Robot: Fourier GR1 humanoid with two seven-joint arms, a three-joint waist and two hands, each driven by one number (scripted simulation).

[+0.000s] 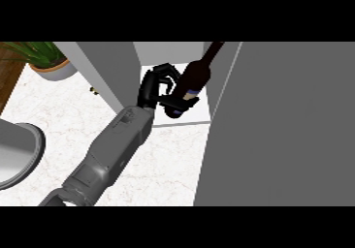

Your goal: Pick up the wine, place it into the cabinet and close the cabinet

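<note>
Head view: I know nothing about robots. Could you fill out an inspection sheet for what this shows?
Surface: white marbled counter.
Job's things: dark wine bottle, tilted, its base over the white shelf inside the cabinet; the cabinet door stands open.
Clutter: round grey dish at the left edge; small dark object by the cabinet wall, too small to identify.
Hands: left hand reaches into the cabinet, fingers curled round the bottle; right hand not in view.
Cables: nothing seen.
Surroundings: potted plant at the upper left, wooden floor beside it.
</note>
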